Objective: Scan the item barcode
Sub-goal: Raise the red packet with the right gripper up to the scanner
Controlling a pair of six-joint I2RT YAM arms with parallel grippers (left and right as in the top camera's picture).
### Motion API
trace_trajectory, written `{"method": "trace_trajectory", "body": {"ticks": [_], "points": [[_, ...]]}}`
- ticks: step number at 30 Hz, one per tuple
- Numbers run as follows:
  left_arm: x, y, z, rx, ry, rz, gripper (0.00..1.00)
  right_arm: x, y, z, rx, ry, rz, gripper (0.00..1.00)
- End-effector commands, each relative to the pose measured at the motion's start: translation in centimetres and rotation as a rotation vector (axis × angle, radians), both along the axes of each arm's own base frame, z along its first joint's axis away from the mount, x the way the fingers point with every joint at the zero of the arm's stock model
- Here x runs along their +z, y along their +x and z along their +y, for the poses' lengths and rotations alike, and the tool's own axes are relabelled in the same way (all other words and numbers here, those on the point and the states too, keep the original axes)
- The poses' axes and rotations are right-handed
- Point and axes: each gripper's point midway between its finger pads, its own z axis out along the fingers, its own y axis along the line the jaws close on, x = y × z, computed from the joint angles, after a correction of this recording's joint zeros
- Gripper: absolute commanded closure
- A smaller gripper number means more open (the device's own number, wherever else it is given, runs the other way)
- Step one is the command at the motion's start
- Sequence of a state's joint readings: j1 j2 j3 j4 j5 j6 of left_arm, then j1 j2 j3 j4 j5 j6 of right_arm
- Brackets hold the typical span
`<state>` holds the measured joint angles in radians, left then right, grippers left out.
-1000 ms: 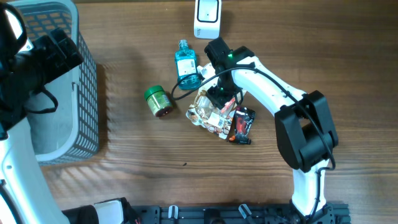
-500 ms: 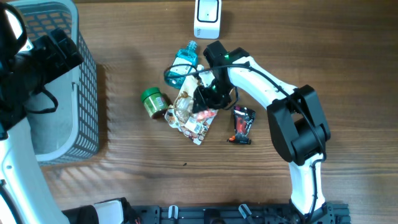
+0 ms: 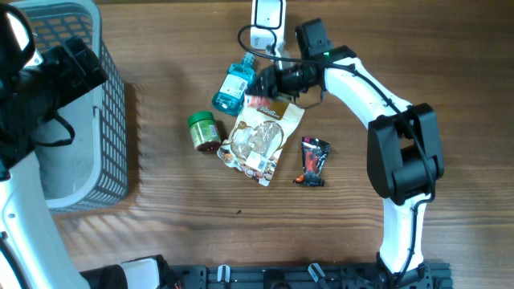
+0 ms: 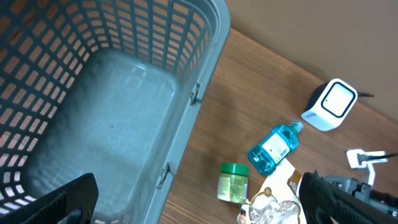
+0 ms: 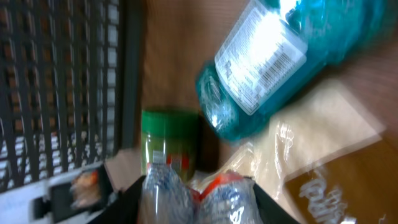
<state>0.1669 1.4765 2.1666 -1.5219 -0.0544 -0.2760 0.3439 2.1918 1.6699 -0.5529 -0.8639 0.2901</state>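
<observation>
Near the middle of the wood-grain tabletop [image 3: 201, 225] lies a crinkled snack bag [image 3: 259, 138] of clear film with a brown paper band. Above it, a small red and clear item sits between the narrowed jaws of the right gripper [image 3: 265, 84]. The blurred wrist view shows only wrinkled film and a red patch there. A translucent blue bottle [image 3: 233, 86] with a white barcode label touches the bag. The boxy white scanner [image 3: 267, 22] is cut off at the far edge. The left gripper [image 4: 199, 186] hangs wide open above the latticed grey basket [image 3: 112, 120].

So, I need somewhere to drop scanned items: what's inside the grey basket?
The basket shows only its bare floor, no items; a finger of the left gripper covers its near corner.
</observation>
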Motion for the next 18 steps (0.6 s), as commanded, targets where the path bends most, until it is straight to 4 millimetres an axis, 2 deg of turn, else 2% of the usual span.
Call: {"method": "trace_trajectory", "body": {"ticks": [1,5,8,14,16,18], "points": [[0.1,0.1,0.2,0.006,-0.004,-0.005,0.00,2.9,2.3,0.6,-0.018,0.025,-0.159,0.56],[0.1,0.1,0.2,0.006,-0.004,-0.005,0.00,4.5,4.0,1.1,-0.051,0.063,-0.226,0.55],[0.1,0.1,0.2,0.006,-0.004,-0.005,0.00,5.2,6.4,0.8,-0.107,0.039,-0.346,0.55],[0.1,0.1,0.2,0.006,-0.004,-0.005,0.00,7.5,12.4,-1.1,-0.327,-0.094,-0.645,0.56],[0.1,0.1,0.2,0.006,-0.004,-0.005,0.00,9.0,14.7,-2.5,-0.453,-0.157,-0.755,0.62],[0.1,0.1,0.2,0.006,-0.004,-0.005,0.00,10.2,16.0,-3.2,-0.503,-0.193,-0.860,0.62]]}}
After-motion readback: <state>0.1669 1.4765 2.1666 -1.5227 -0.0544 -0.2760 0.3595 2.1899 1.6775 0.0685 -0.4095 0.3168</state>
